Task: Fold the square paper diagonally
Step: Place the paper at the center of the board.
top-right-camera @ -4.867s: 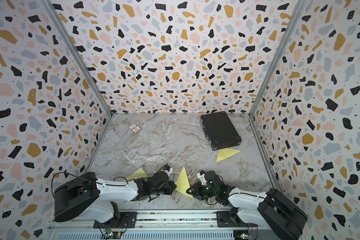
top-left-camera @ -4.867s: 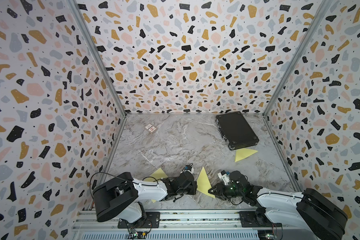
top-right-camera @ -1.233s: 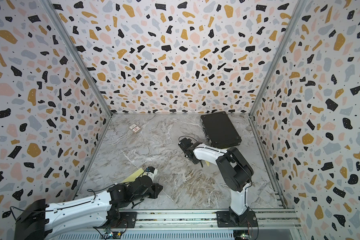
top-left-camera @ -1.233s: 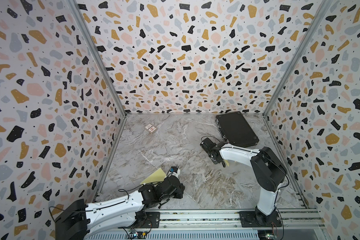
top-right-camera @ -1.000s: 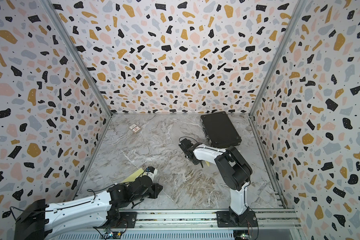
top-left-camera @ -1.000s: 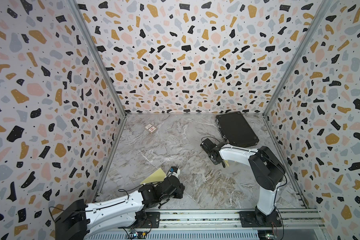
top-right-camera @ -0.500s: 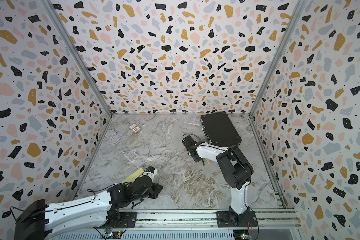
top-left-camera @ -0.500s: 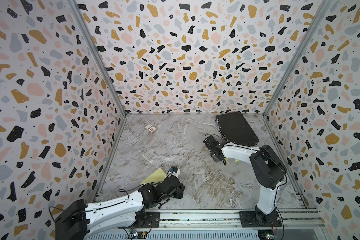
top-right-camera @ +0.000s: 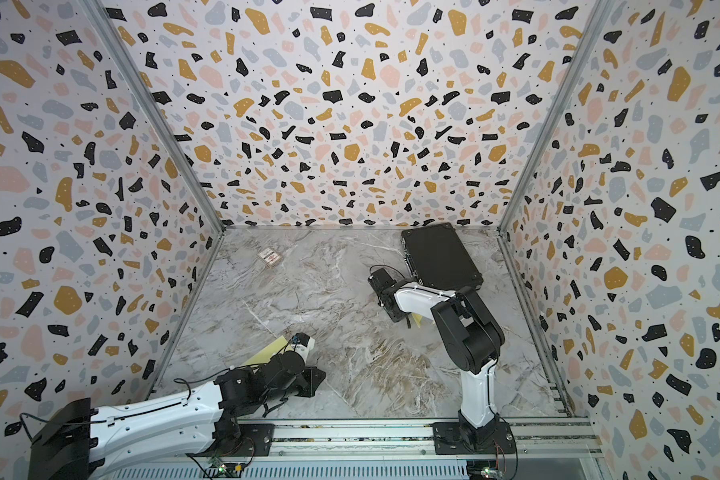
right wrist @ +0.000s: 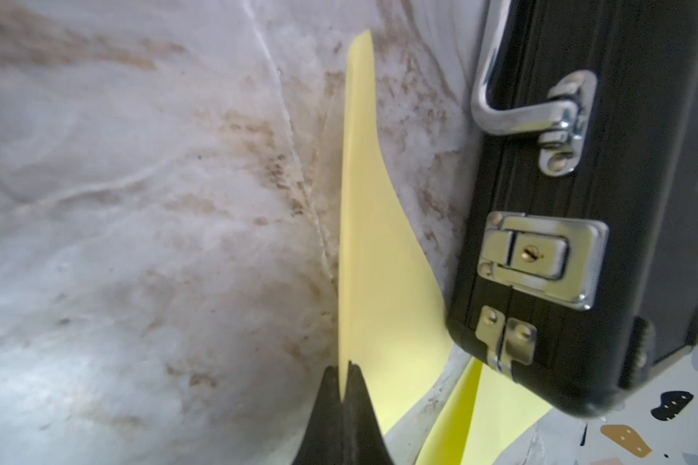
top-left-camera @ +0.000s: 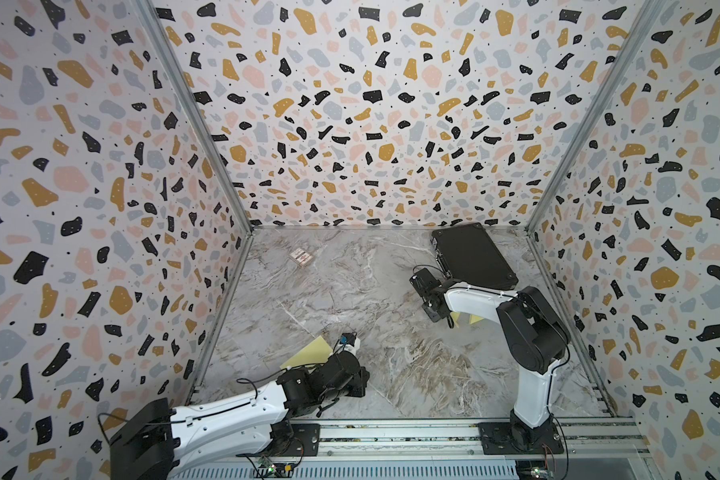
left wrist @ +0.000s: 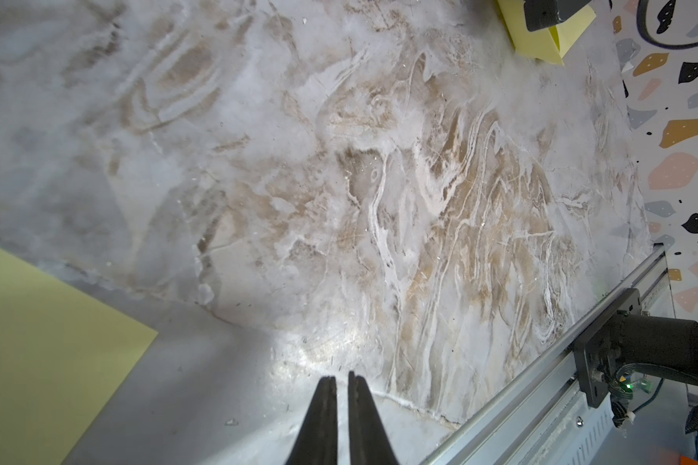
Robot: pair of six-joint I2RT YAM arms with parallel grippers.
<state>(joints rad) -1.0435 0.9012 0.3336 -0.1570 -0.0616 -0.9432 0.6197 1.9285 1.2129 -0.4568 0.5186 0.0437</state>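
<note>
The paper [right wrist: 363, 241] is pinched edge-up in the fully closed right gripper [right wrist: 345, 368], at 3 o'clock on the table [top-left-camera: 350, 291]. Its long axis runs out from the fingertips, alongside the case [right wrist: 601, 201]. The left gripper [left wrist: 341, 380], all but closed and empty, is seen at 7 o'clock, well apart.

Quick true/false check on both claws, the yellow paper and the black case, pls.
1. The right claw is shut on a thin yellow paper piece. True.
2. The left claw grips the flat yellow paper sheet. False: it holds nothing; that sheet lies on the grey marble-patterned table beside it.
3. The black hard case with metal latches stands open. False: it lies closed.
4. A small pinkish packet lies near the table's far left corner. True.
</note>
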